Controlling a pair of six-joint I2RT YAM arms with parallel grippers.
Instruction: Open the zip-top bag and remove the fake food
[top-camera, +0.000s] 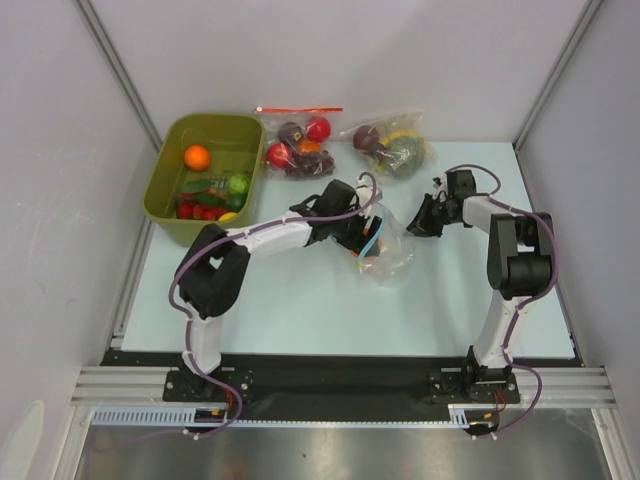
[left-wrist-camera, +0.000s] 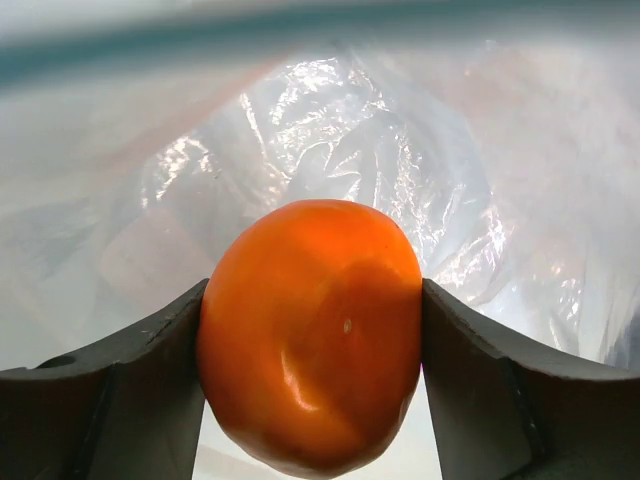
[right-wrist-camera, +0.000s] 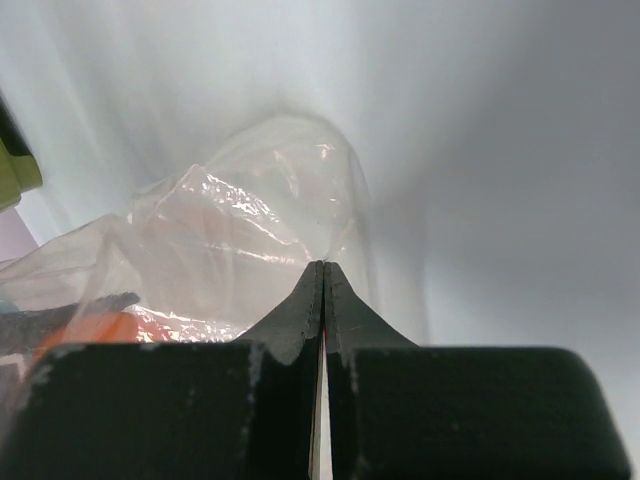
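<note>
The clear zip-top bag (top-camera: 390, 255) lies at the table's middle, its mouth facing my left arm. My left gripper (top-camera: 366, 240) reaches inside the bag and is shut on a glossy orange fruit (left-wrist-camera: 310, 335), held between both fingers (left-wrist-camera: 120, 400); crinkly plastic (left-wrist-camera: 350, 150) surrounds it. My right gripper (top-camera: 420, 220) is at the bag's right edge, jaws pressed together (right-wrist-camera: 322, 268) with the bag's plastic (right-wrist-camera: 250, 225) pinched at their tips. An orange fruit (top-camera: 197, 157), a light green one (top-camera: 238, 184), a yellow one (top-camera: 228, 216) and a dark green one (top-camera: 206, 186) lie in the bin.
An olive-green bin (top-camera: 170, 165) stands at the back left and also holds small red tomatoes (top-camera: 195, 211). A bag with a red-orange zip strip (top-camera: 298, 140) and another bag of fruit (top-camera: 392, 145) lie at the back. White walls enclose the table.
</note>
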